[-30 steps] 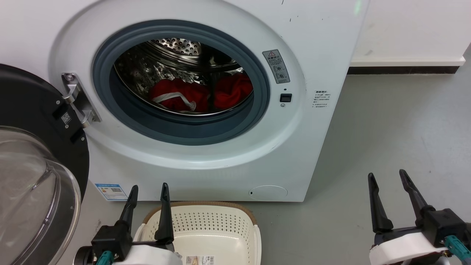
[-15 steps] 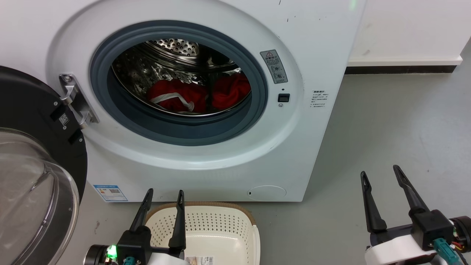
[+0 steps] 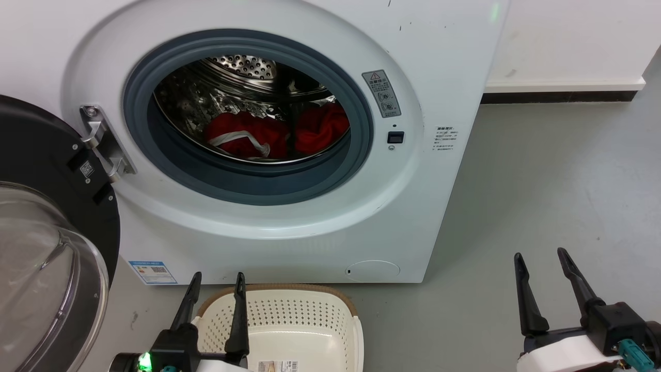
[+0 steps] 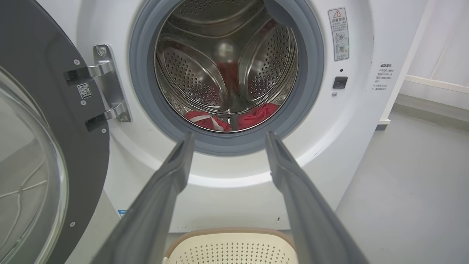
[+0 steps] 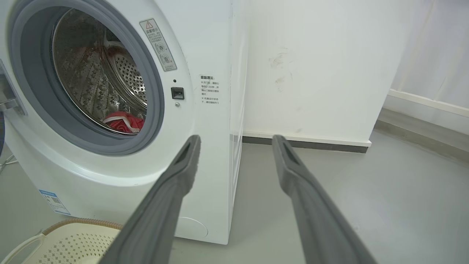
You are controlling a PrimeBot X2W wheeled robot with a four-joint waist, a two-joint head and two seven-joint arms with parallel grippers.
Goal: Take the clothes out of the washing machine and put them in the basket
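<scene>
Fingers of the left gripper are apart and hold nothing; they seem to hang over the left side of the basket. The right gripper is spread, empty, above the floor. The basket sits just in front of the washing machine, whose door is open. Both red clothes lie low in the drum; the left one has a white stripe.

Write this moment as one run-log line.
door: open | clothes: in washing machine drum | basket: no clothes visible | left gripper: open, empty | right gripper: open, empty
</scene>
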